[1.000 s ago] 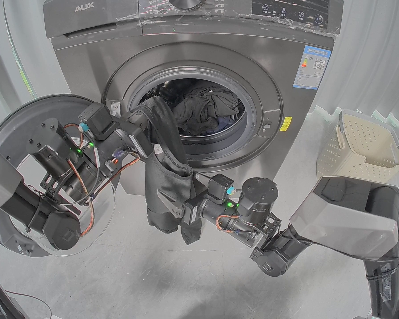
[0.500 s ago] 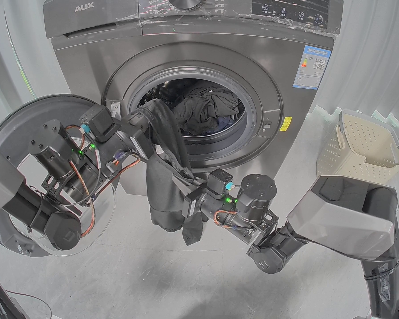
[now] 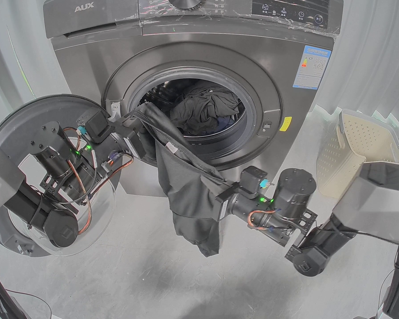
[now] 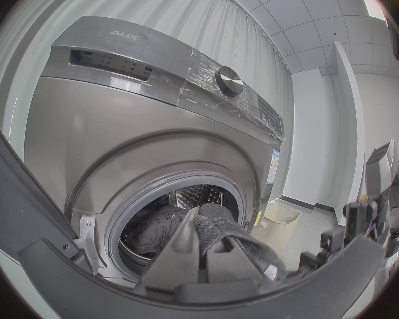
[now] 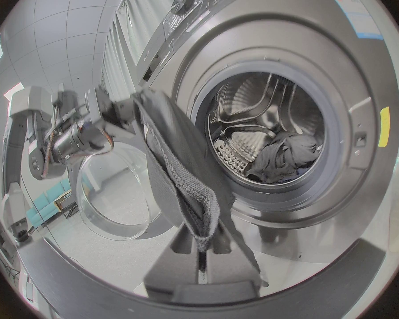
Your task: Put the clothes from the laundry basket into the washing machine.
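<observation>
A dark grey garment (image 3: pixel 186 182) hangs stretched between my two grippers in front of the washing machine (image 3: pixel 190 67). My left gripper (image 3: pixel 139 122) is shut on its upper end by the left rim of the open drum. My right gripper (image 3: pixel 215 200) is shut on the other end, lower and to the right, below the door opening. In the left wrist view the ribbed hem (image 4: pixel 221 227) sits pinched in the left gripper (image 4: pixel 202 249). The right gripper (image 5: pixel 201 253) pinches the hem (image 5: pixel 195 200) likewise. More dark clothes (image 3: pixel 206 107) lie inside the drum.
The round glass door (image 3: pixel 44 173) stands swung open at the left, behind my left arm. A cream laundry basket (image 3: pixel 363 151) stands on the floor at the right of the machine. Grey floor (image 3: pixel 142 266) lies bare in front.
My right gripper has moved to the right and slightly up with the garment, pulling it out taut. My left gripper shifted slightly left, still holding its end.
</observation>
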`<state>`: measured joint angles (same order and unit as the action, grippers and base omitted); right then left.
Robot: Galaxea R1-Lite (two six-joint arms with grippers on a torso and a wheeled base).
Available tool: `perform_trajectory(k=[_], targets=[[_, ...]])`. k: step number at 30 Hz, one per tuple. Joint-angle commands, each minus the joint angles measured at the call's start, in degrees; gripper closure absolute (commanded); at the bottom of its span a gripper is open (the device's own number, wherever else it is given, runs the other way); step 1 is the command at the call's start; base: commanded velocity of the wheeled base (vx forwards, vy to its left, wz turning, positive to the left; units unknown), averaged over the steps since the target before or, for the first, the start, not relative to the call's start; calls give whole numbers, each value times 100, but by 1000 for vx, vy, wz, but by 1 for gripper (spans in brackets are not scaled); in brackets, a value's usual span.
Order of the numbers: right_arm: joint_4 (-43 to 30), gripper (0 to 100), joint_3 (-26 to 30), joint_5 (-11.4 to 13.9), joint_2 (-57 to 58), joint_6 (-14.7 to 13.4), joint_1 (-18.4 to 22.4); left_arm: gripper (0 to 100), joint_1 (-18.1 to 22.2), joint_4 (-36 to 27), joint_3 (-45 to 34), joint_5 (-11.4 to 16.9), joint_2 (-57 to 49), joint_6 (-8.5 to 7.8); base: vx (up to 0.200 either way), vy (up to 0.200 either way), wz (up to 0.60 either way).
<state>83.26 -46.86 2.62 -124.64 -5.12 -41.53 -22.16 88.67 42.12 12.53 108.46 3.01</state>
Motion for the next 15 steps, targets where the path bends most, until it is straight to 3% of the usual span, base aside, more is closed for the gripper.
perform_trajectory(k=[1, 6, 15], targets=[[-12, 100, 696, -34, 1099, -7, 207, 100, 37, -17, -266, 12, -53, -2, 0, 0, 0], [67, 100, 1276, 10, 1750, -15, 488, 100, 37, 18, -652, 21, -229, -99, 0, 0, 0], [94, 100, 1337, 151, 1794, 2, 594, 100, 72, 10, -749, 162, -405, -108, 0, 0, 0]])
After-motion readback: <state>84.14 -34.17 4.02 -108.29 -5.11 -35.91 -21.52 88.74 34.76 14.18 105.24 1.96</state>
